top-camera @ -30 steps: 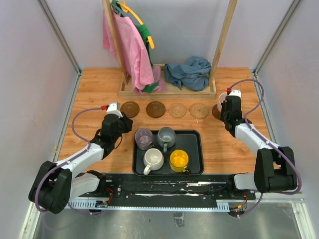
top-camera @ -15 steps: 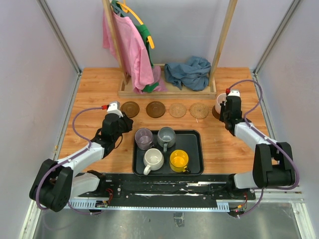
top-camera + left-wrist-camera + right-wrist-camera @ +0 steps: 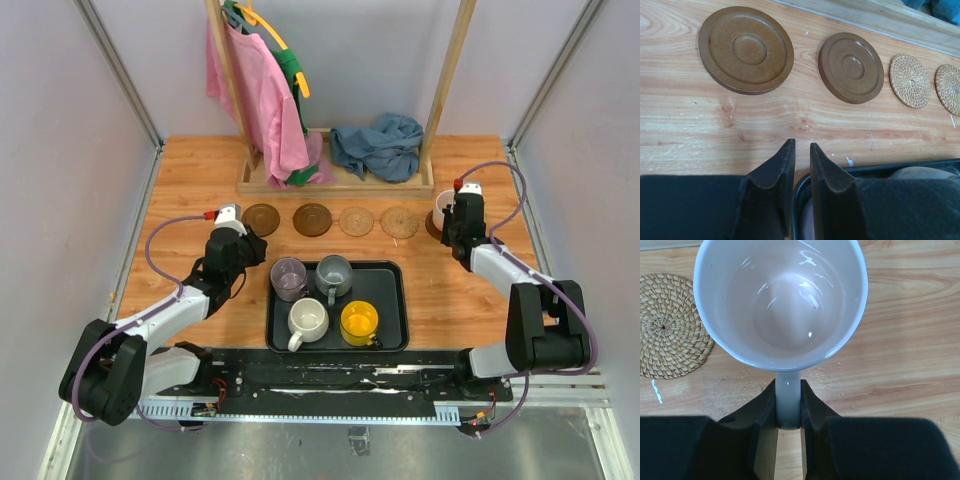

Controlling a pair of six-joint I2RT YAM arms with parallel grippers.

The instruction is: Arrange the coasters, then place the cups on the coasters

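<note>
Coasters [image 3: 312,219] lie in a row; right gripper [image 3: 788,415] clamps a white cup [image 3: 780,300] by its handle at the end one, left gripper [image 3: 801,155] is barely parted and empty, four cups [image 3: 309,318] sit unplaced in the tray [image 3: 390,300].

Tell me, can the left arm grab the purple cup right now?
Probably yes. The left gripper hangs empty just left of the purple cup in the black tray, nothing between them. Its jaws are barely apart, so they'd need to open wider.
</note>
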